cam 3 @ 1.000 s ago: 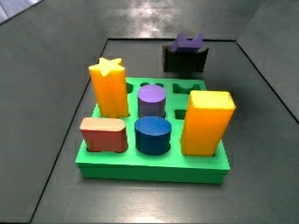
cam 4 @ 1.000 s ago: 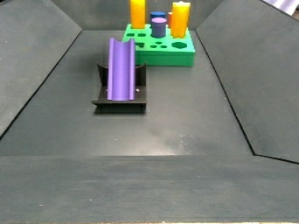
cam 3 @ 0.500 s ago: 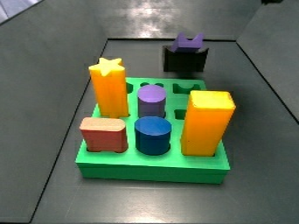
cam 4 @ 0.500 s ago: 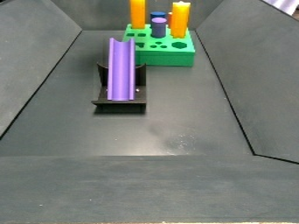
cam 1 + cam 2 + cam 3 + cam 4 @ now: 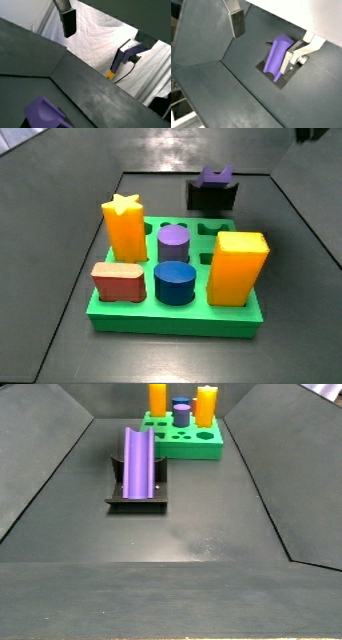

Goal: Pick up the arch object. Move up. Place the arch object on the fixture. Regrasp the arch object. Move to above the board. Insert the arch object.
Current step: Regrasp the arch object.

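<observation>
The purple arch object [image 5: 136, 459] lies lengthwise on the dark fixture [image 5: 136, 501], in front of the green board [image 5: 187, 448]. In a side view its notched end [image 5: 215, 174] shows on top of the fixture [image 5: 211, 198], behind the board [image 5: 174, 318]. My gripper [image 5: 268, 37] is open and empty, high above the floor and apart from the arch object [image 5: 276, 55]. Its fingers [image 5: 236, 22] stand wide apart. In a wrist view [image 5: 100, 37] the arch object [image 5: 47, 112] shows only at the frame's edge.
The board holds a yellow star post [image 5: 124, 228], a purple cylinder [image 5: 173, 240], an orange block [image 5: 238, 266], a red piece [image 5: 118, 281] and a blue cylinder [image 5: 174, 281]. An empty slot [image 5: 211, 228] shows at its far side. Dark sloped walls [image 5: 54, 474] ring the floor.
The arch object, the fixture and the board have not moved. A dark part of the arm at the upper corner of a side view has shifted slightly.
</observation>
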